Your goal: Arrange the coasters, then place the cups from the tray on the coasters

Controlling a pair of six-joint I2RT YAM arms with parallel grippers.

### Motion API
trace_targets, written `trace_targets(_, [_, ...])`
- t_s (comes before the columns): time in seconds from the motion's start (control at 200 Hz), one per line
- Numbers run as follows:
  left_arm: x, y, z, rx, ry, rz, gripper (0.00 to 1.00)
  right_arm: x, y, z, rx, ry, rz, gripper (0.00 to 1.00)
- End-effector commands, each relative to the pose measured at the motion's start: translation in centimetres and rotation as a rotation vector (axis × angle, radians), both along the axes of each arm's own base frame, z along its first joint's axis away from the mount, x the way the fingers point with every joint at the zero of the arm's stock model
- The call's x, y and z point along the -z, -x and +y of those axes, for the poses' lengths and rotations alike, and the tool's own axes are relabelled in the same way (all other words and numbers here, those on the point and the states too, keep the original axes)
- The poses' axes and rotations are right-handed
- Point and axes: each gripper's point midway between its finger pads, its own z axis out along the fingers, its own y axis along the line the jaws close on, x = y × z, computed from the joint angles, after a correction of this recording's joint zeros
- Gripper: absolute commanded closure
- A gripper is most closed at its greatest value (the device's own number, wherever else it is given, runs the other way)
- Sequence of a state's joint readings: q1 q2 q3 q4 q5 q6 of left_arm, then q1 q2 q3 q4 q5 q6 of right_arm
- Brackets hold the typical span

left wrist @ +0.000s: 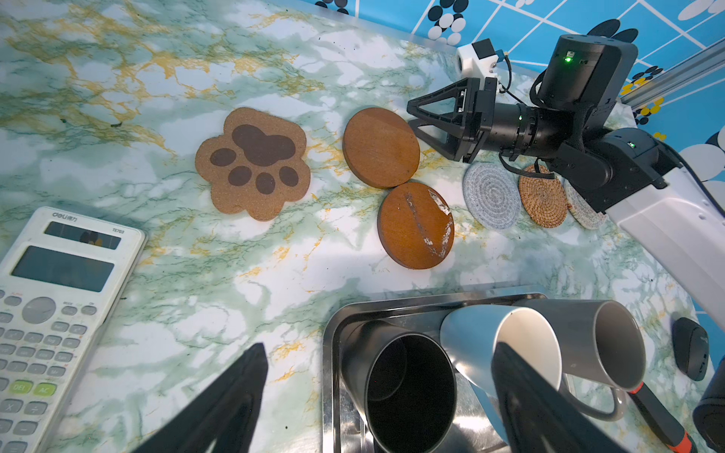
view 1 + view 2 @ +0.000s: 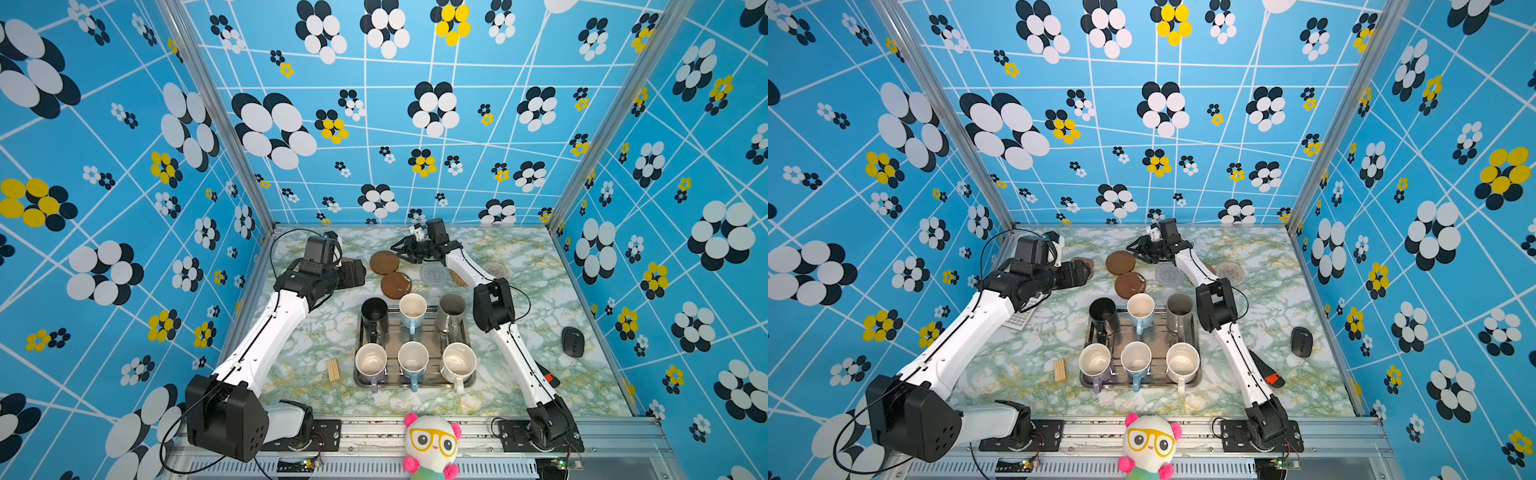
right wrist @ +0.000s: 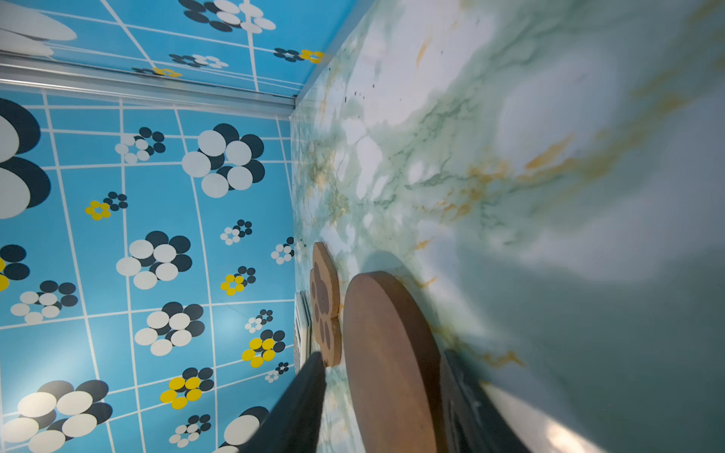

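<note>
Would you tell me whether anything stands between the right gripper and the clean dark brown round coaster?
Nothing visible does: the right gripper straddles the edge of the clean dark brown round coaster; the tan paw-shaped coaster lies beyond.

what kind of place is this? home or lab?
Likely a lab robot cell: blue flower-print walls on an aluminium frame, left arm and right arm bolted to a front rail, marble-print tabletop.

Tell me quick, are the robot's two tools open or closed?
Left tool: open, holding nothing.
Right tool: open, tips at the plain brown round coaster, apparently not gripping it.
</note>
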State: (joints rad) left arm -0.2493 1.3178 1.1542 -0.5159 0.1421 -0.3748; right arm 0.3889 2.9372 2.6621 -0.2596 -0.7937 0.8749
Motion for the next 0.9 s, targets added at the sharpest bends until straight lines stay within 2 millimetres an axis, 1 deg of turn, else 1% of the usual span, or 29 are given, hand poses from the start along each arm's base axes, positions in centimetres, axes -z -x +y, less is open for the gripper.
trace_targets(0.0, [-0.3, 0.3, 0.0, -0.005, 0.01, -0.017, 0.1, 4.1, 3.5, 1.3, -0.081, 0.076, 0.105, 0.49])
trace_targets(0.13, [0.0, 0.3, -0.1, -0.006, 0.014, -0.013, 0.09, 4.1, 4.8, 2.1, -0.124, 0.077, 0.116, 0.51])
trace_targets(0.355, [0.2, 0.4, -0.1, -0.006, 0.014, -0.01, 0.09, 4.1, 5.9, 3.3, -0.157, 0.071, 0.121, 0.53])
trace_targets(0.45, [0.3, 0.5, 0.0, -0.006, 0.013, -0.01, 0.09, 4.0, 6.1, 3.7, -0.165, 0.068, 0.118, 0.53])
trace_targets(0.63, [0.3, 0.5, 0.0, -0.006, 0.012, -0.01, 0.09, 3.4, 5.8, 3.6, -0.161, 0.065, 0.105, 0.53])
trace_targets(0.72, [0.2, 0.4, 0.0, -0.008, 0.015, -0.013, 0.09, 2.5, 5.4, 3.3, -0.155, 0.056, 0.09, 0.53])
trace_targets(0.76, [0.2, 0.3, -0.1, -0.006, 0.017, -0.014, 0.09, 1.6, 5.0, 3.1, -0.149, 0.05, 0.076, 0.53])
trace_targets(0.82, [0.2, 0.0, -0.3, -0.001, 0.021, -0.014, 0.1, 0.1, 4.3, 2.5, -0.134, 0.042, 0.051, 0.54])
trace_targets(0.9, [0.3, -0.5, -0.6, 0.009, 0.025, -0.008, 0.1, -2.9, 3.0, 1.5, -0.109, 0.017, 0.006, 0.54])
